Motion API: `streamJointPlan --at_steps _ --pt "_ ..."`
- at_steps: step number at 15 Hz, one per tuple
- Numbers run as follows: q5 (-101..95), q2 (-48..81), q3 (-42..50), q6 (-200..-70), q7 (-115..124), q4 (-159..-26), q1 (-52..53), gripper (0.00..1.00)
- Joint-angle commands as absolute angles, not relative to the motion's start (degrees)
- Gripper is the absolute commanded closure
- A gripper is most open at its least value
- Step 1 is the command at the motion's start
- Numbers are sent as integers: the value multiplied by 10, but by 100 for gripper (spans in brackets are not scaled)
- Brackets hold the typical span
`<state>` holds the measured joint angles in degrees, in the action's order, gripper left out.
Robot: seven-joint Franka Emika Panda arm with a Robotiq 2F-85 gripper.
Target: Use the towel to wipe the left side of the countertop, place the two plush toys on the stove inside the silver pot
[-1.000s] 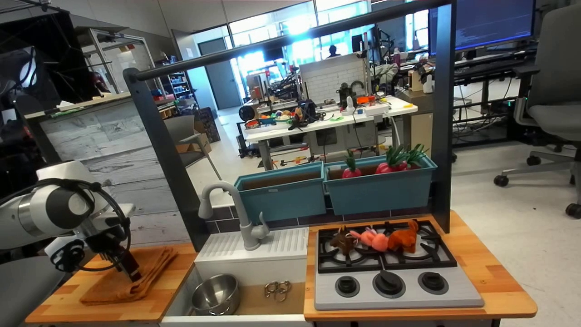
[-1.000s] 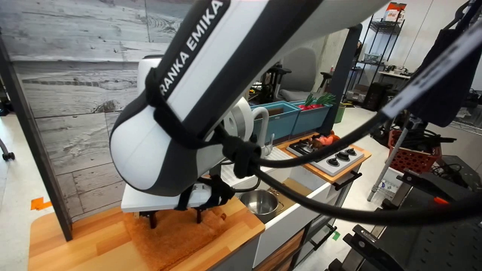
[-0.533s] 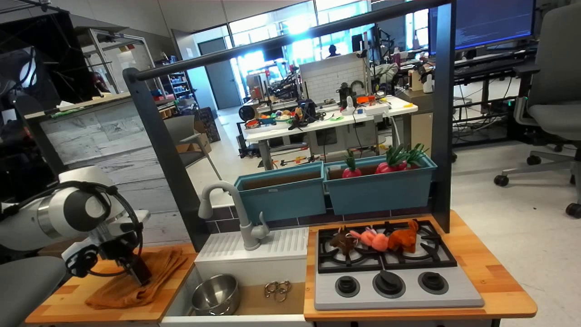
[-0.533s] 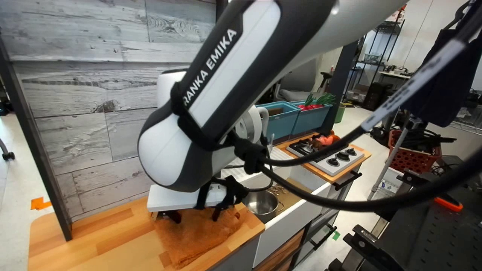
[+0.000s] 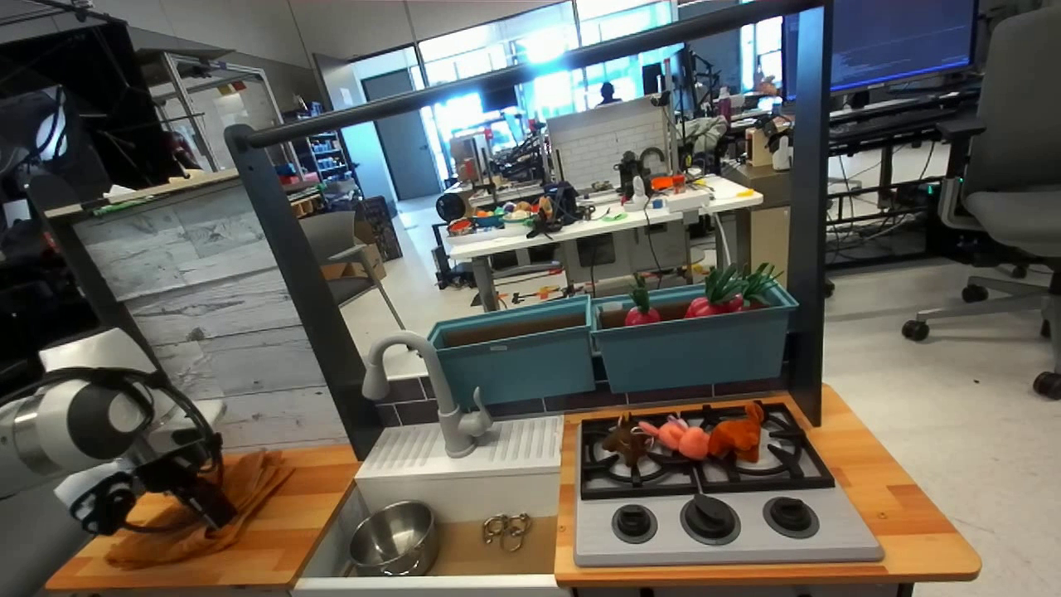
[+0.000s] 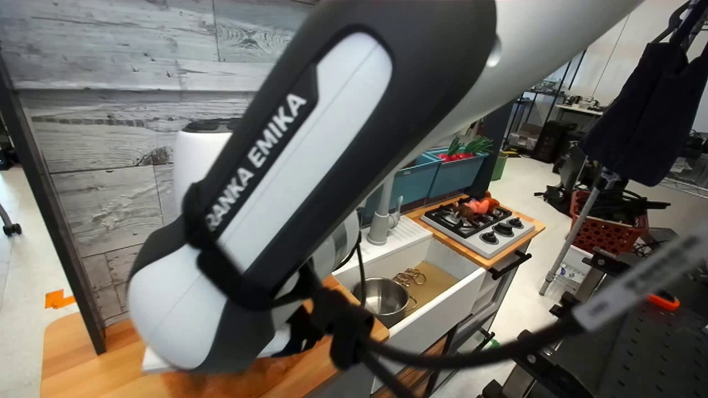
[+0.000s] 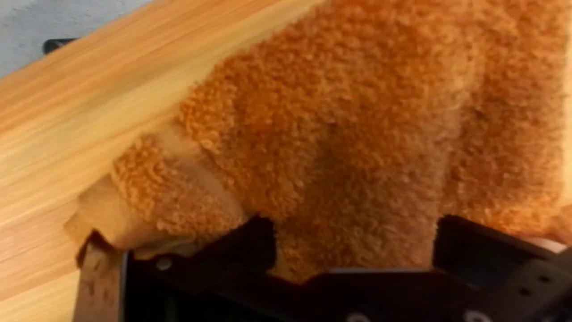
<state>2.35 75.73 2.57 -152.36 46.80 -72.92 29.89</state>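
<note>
Spread over the left part of the light honey-coloured wooden butcher-block counter (image 5: 319,497), apart from the white rectangular sink basin (image 5: 464,496): a folded, rumpled orange-brown terry towel (image 7: 357,112).

In the wrist view: black jaws set far apart, tip-first against the towel's upper face, with towel showing in the gap but not pinched; holding nothing. Hidden in an exterior view behind the white-and-black robot arm (image 6: 301,171), with only a blurred patch of towel visible below.

Inside the basin, at the end nearer the towel: a small, round, shiny silver pot (image 5: 396,535), near a tangle of shiny metal rings (image 5: 507,529).

On the counter's right part: a black-grated toy stove (image 5: 663,547) with a pale grey front. Resting across it in a row, well apart from pot and jaws: dark brown, coral-pink and rust-orange plush toys (image 5: 692,444); cannot tell exact count.

Behind the basin: a grey gooseneck faucet (image 5: 452,419).
</note>
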Motion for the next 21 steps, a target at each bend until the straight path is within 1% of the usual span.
streamJointPlan --at_steps 1,4,6,10,13,16,21 --pt "30 815 -4 -1580 468 -667 325 0" --pt "45 830 -7 -1571 473 -632 324 0" --pt "57 831 9 -1568 491 -632 305 0" --pt "84 809 47 -1575 546 -678 253 0" --pt "83 813 61 -1560 583 -678 226 0" --pt "70 805 32 -1549 549 -692 229 0" --pt "47 773 -41 -1608 443 -753 262 0"
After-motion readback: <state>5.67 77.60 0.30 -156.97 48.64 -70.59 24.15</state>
